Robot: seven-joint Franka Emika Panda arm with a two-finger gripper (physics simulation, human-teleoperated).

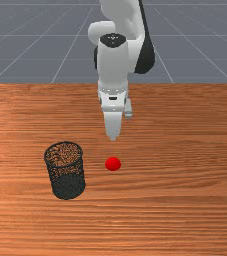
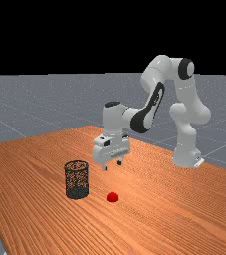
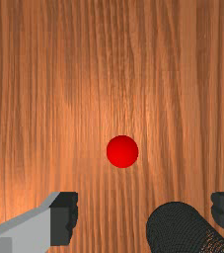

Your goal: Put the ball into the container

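Red ball (image 1: 113, 164) sits on the tabletop (image 1: 185, 190) beside the bin (image 1: 68, 187); tool (image 2: 112, 166) is wide open, holding nothing; grasp, transfer and release pending.

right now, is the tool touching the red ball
Apart. The far view shows the tool hovering above the red ball, with orange-brown wooden tabletop visible between them.

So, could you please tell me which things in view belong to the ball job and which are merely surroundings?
Part of the job:
- red ball, to be moved
- black mesh container, its destination
- end effector, open

Merely surroundings:
- wooden table, underneath both
- grey floor, beyond it
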